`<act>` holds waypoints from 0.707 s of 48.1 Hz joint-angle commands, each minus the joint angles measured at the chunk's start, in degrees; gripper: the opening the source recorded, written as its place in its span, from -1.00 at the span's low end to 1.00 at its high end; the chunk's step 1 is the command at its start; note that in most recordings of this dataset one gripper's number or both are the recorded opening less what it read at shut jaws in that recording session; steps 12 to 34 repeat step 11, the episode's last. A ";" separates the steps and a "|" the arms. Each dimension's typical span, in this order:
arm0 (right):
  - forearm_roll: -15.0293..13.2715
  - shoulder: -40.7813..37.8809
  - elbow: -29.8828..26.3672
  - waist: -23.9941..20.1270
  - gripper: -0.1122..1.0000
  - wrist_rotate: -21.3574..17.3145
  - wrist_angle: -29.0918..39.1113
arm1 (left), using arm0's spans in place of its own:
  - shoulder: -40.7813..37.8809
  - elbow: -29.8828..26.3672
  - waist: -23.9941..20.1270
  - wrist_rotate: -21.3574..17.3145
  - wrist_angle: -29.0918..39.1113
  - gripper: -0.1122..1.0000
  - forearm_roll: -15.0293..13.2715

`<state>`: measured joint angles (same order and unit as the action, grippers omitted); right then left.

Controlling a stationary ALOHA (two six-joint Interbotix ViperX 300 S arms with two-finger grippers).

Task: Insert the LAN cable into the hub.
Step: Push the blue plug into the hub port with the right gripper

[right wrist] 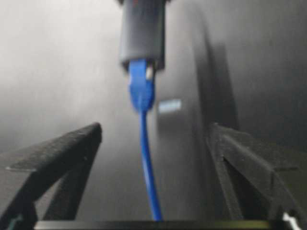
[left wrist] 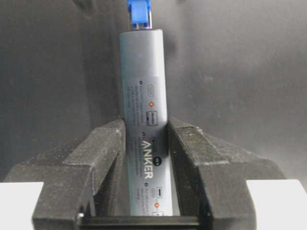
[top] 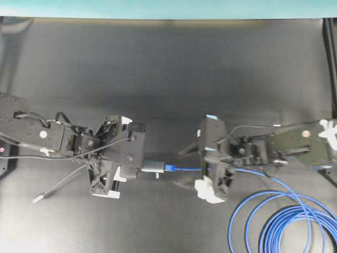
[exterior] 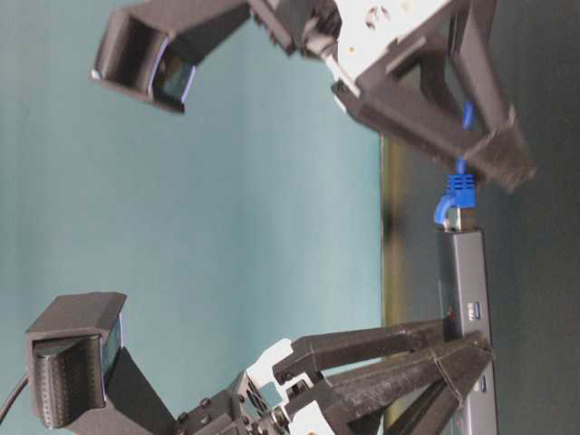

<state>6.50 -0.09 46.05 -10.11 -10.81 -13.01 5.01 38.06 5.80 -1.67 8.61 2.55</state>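
The hub (top: 152, 166) is a slim grey bar, held above the table by my left gripper (top: 138, 167), which is shut on it; the left wrist view shows both fingers pressed to its sides (left wrist: 144, 158). The blue-booted plug of the LAN cable (top: 170, 168) sits in the hub's end port, seen also in the right wrist view (right wrist: 142, 84) and the table-level view (exterior: 459, 192). My right gripper (top: 202, 169) is open, its fingers (right wrist: 62, 148) wide apart on either side of the cable (right wrist: 148, 167), not touching it. The hub's grey lead (top: 58, 185) trails to the left.
The rest of the blue cable lies coiled in loops (top: 284, 221) at the front right of the black table. The lead's silver plug (top: 38, 199) lies at the front left. A teal wall (top: 158, 8) runs along the back edge.
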 commanded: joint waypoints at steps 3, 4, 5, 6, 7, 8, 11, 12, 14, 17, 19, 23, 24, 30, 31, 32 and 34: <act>0.26 5.01 2.29 -0.35 0.69 -0.53 2.46 | 0.35 -1.05 0.00 0.09 0.53 -0.28 0.18; 0.18 5.71 2.72 -0.35 0.69 -0.53 2.72 | 0.26 -1.05 -0.09 0.09 0.62 -0.28 0.18; 0.26 6.42 3.16 -0.44 0.70 -0.53 2.99 | 0.18 -1.05 -0.09 0.09 0.62 -0.28 0.18; 0.26 7.12 3.60 -0.44 0.70 -0.53 3.16 | 0.09 -1.05 -0.09 0.09 0.62 -0.29 0.18; 0.26 7.82 4.04 -0.44 0.71 -0.53 3.43 | 0.00 -1.14 -0.09 0.18 0.62 -0.28 0.09; 0.35 8.61 4.48 -0.44 0.71 -0.62 3.60 | 0.00 -1.23 -0.09 0.26 0.62 -0.28 0.09; 0.62 10.90 5.80 -0.35 0.71 -0.62 3.96 | -0.18 -1.67 -0.09 0.35 0.26 -0.28 0.18; 0.62 10.90 5.80 -0.35 0.71 -0.62 3.96 | -0.18 -1.67 -0.09 0.35 0.26 -0.28 0.18; 0.62 10.90 5.80 -0.35 0.71 -0.62 3.96 | -0.18 -1.67 -0.09 0.35 0.26 -0.28 0.18; 0.62 10.90 5.80 -0.35 0.71 -0.62 3.96 | -0.18 -1.67 -0.09 0.35 0.26 -0.28 0.18; 0.62 10.90 5.80 -0.35 0.71 -0.62 3.96 | -0.18 -1.67 -0.09 0.35 0.26 -0.28 0.18; 0.62 10.90 5.80 -0.35 0.71 -0.62 3.96 | -0.18 -1.67 -0.09 0.35 0.26 -0.28 0.18; 0.62 10.90 5.80 -0.35 0.71 -0.62 3.96 | -0.18 -1.67 -0.09 0.35 0.26 -0.28 0.18; 0.62 10.90 5.80 -0.35 0.71 -0.62 3.96 | -0.18 -1.67 -0.09 0.35 0.26 -0.28 0.18; 0.62 10.90 5.80 -0.35 0.71 -0.62 3.96 | -0.18 -1.67 -0.09 0.35 0.26 -0.28 0.18; 0.62 10.90 5.80 -0.35 0.71 -0.62 3.96 | -0.18 -1.67 -0.09 0.35 0.26 -0.28 0.18; 0.62 10.90 5.80 -0.35 0.71 -0.62 3.96 | -0.18 -1.67 -0.09 0.35 0.26 -0.28 0.18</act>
